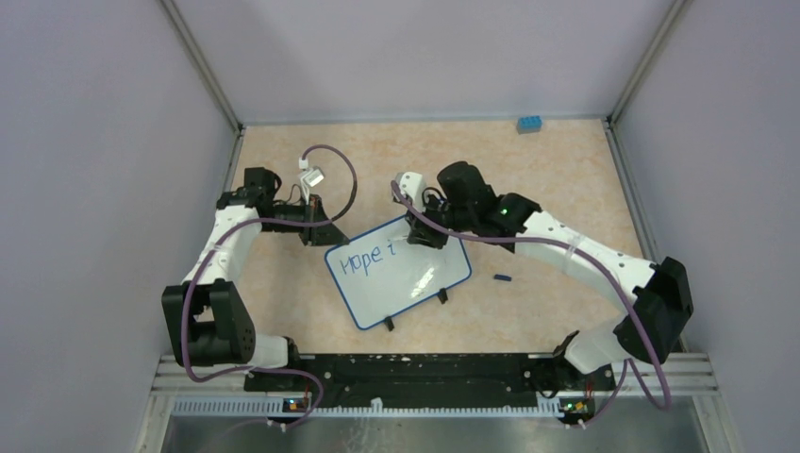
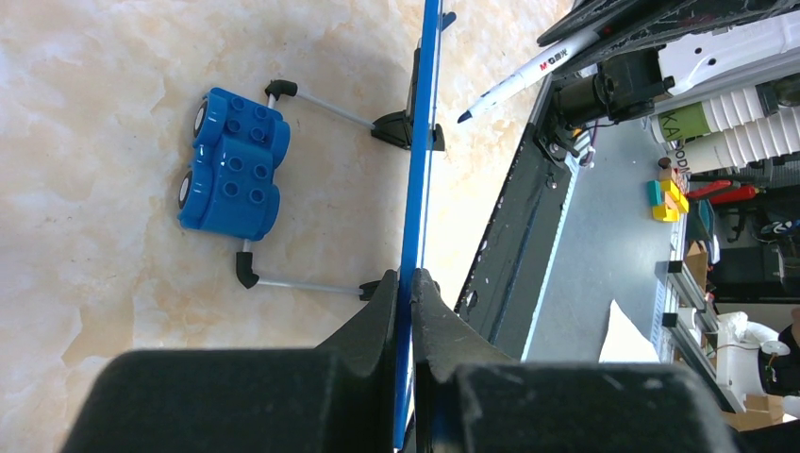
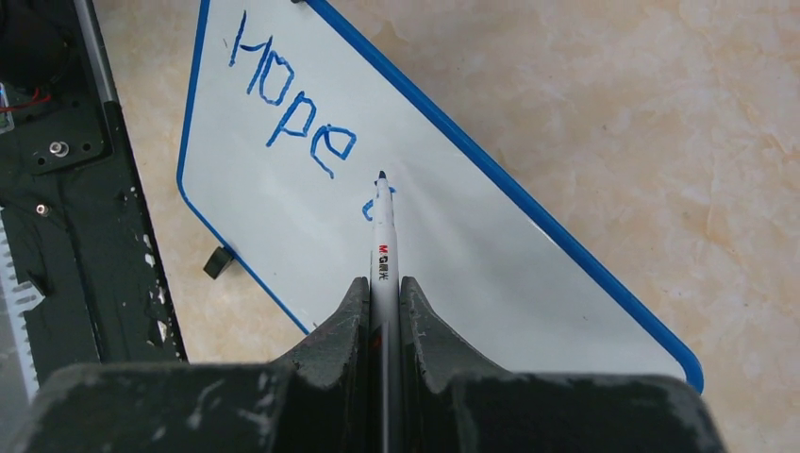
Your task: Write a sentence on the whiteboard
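My right gripper (image 3: 382, 291) is clamped tight on the marker (image 3: 383, 236), tip just off the board (image 3: 509, 255) right after the writing (image 3: 283, 104). Left gripper (image 2: 406, 288) is pinching the board's rim.

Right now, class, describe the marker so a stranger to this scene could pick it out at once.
Find the blue-rimmed whiteboard at the centre. The right gripper is shut on a slim white marker, its dark tip close to the board just after the blue word Hope. It is the only pen-shaped thing there.
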You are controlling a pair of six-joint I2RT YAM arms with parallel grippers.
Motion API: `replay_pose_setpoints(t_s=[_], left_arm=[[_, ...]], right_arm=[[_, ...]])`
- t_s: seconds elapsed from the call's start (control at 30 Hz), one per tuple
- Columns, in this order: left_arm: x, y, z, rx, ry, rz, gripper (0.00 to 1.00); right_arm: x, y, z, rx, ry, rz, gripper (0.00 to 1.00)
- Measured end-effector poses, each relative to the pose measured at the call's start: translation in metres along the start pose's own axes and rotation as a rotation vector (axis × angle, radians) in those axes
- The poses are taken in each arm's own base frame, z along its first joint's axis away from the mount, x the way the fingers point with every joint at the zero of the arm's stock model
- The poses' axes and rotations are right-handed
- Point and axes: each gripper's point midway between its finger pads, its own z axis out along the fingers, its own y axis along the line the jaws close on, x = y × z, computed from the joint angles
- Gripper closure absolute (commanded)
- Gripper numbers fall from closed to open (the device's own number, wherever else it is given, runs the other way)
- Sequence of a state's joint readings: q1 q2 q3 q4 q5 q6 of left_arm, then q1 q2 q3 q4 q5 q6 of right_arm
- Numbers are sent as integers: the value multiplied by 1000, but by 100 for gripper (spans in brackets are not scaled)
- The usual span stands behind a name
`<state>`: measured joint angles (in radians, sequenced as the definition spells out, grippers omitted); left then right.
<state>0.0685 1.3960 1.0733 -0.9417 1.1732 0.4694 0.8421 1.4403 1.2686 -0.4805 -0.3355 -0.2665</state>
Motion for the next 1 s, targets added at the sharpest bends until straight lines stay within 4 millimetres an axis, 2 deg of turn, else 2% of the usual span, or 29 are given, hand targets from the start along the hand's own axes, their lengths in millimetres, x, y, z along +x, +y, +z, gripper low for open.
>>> replay_pose_setpoints(t_s=[0.17, 1.0], left_arm=[[0, 0, 0, 0, 1, 1, 100], [0, 0, 0, -2, 2, 2, 100]], right_arm=[[-5, -3, 1, 11, -7, -3, 100], [6, -10, 9, 33, 32, -7, 100]])
